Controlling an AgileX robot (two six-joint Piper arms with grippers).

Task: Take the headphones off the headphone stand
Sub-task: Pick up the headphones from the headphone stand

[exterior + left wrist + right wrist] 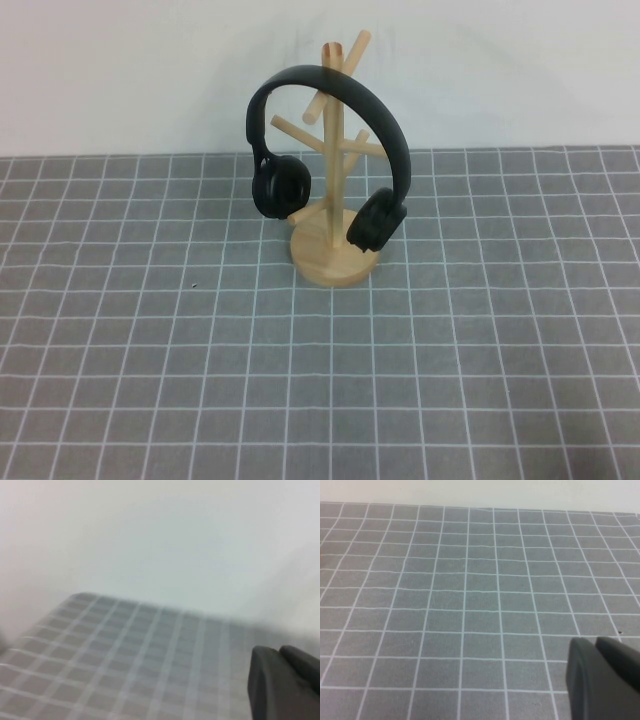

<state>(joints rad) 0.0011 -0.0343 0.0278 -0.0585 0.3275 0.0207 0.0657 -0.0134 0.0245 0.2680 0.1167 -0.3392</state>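
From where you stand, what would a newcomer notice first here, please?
The black over-ear headphones hang by their headband over the light wooden tree-shaped stand, centre back of the grey gridded mat. Neither arm shows from above; the left gripper and right gripper each appear only in their own wrist views.

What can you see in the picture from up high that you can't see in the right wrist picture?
Only the high view shows the headphones hanging by their headband over the headphone stand, one ear cup on each side of the pole, plus the white wall behind. Neither arm appears there. Only the right wrist view shows the right gripper, a dark shape over bare mat. Both show the grey grid mat. The left gripper appears only in the left wrist view.
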